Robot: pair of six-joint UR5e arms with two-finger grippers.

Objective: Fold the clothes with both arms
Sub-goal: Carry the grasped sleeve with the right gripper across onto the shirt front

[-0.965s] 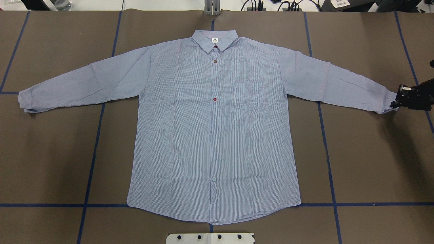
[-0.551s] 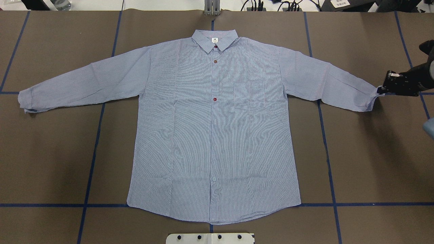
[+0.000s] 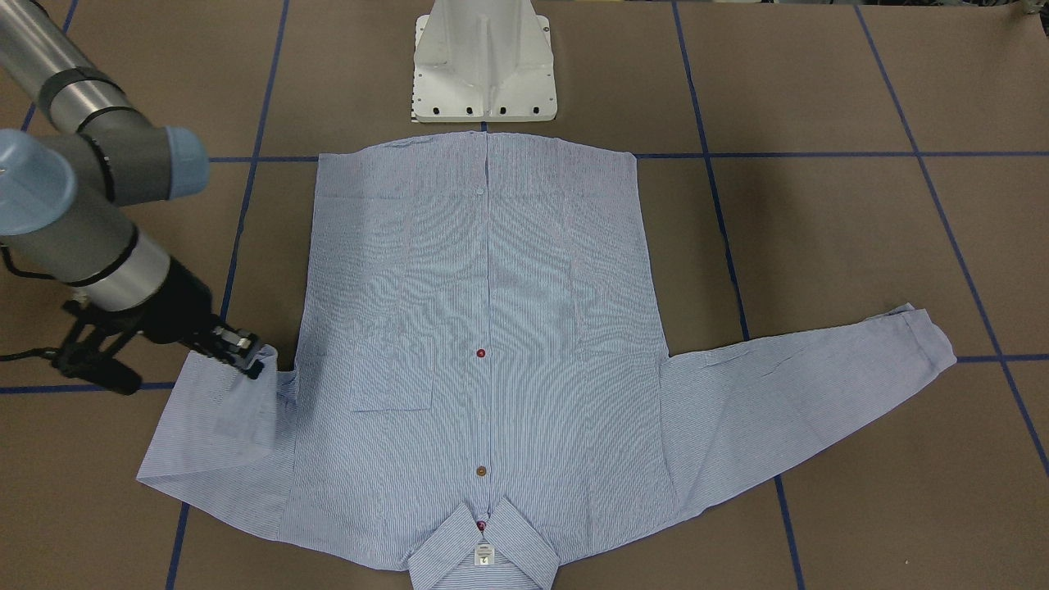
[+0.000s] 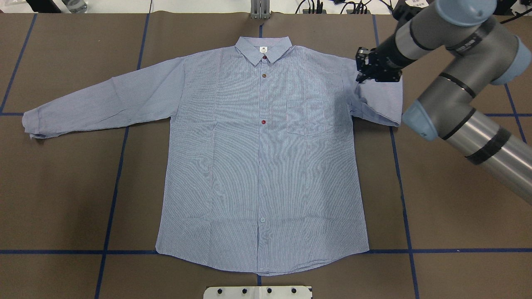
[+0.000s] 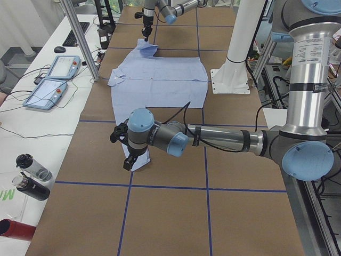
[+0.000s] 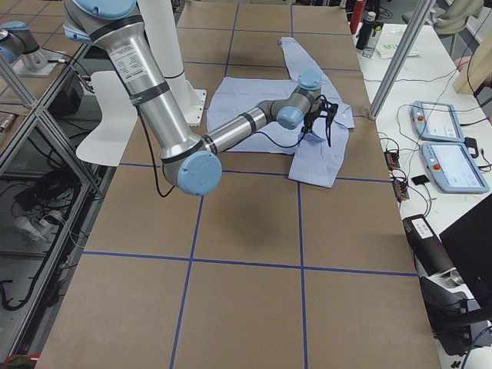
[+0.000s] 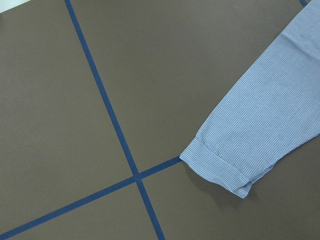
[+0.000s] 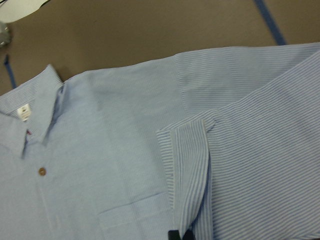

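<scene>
The light blue pinstriped shirt [image 4: 257, 158] lies flat and face up, collar at the far edge. My right gripper [image 4: 360, 74] is shut on the right sleeve's cuff and holds it just over the right shoulder, so that sleeve is doubled back on itself [image 4: 384, 106]. From the front the same gripper [image 3: 248, 360] sits at the sleeve's inner end. The left sleeve stretches straight out, its cuff [image 4: 31, 123] flat on the table [image 7: 225, 170]. My left gripper [image 5: 127, 160] hovers near that cuff and shows only in the exterior left view, so I cannot tell its state.
Blue tape lines [image 4: 112, 195] grid the brown table cover. The white pedestal base [image 3: 483, 65] stands just behind the shirt's hem. A white side bench holds teach pendants [image 5: 58, 66] and bottles [image 5: 32, 168], with an aluminium post [image 5: 80, 37] at its edge.
My right gripper has carried the cuff from the table's right edge leftward to the shoulder, folding the right sleeve back over itself. The rest of the shirt has not moved.
</scene>
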